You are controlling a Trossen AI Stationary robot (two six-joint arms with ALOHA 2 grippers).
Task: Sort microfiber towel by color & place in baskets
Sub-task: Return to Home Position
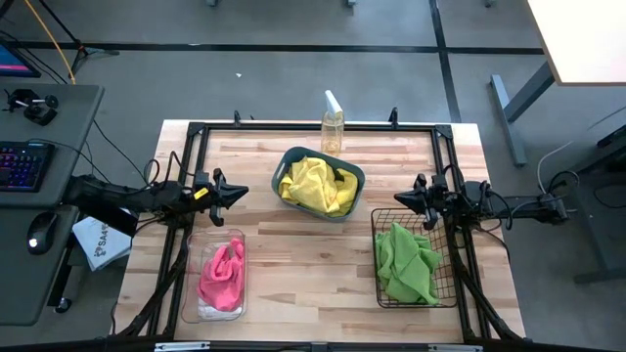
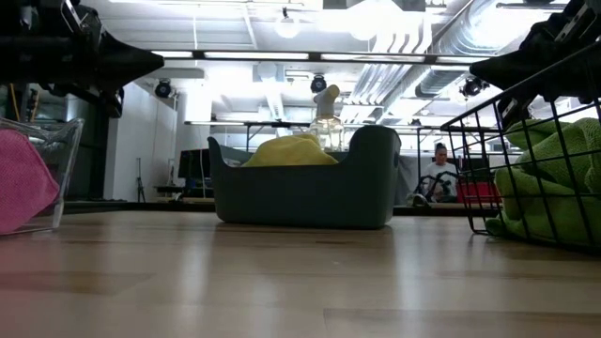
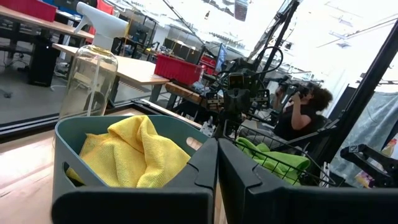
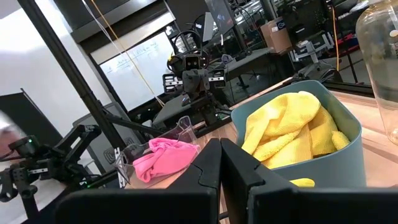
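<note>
Yellow towels [image 1: 318, 186] fill the teal tub [image 1: 353, 198] at the table's middle far side, also seen as yellow towels [image 3: 134, 155] and teal tub [image 4: 348, 155]. A pink towel [image 1: 223, 274] lies in the clear tub [image 1: 192, 279] at the near left. Green towels [image 1: 406, 262] sit in the black wire basket [image 1: 445, 284] at the near right. My left gripper [image 1: 243, 194] hovers shut above the clear tub's far end, pointing at the teal tub. My right gripper [image 1: 401, 200] hovers shut over the wire basket's far edge, pointing left.
A clear spray bottle [image 1: 333, 124] stands at the far edge behind the teal tub. Bare wood lies between the clear tub and the wire basket. A black frame [image 1: 293, 127] runs round the table. A person [image 3: 301, 109] sits in the room beyond.
</note>
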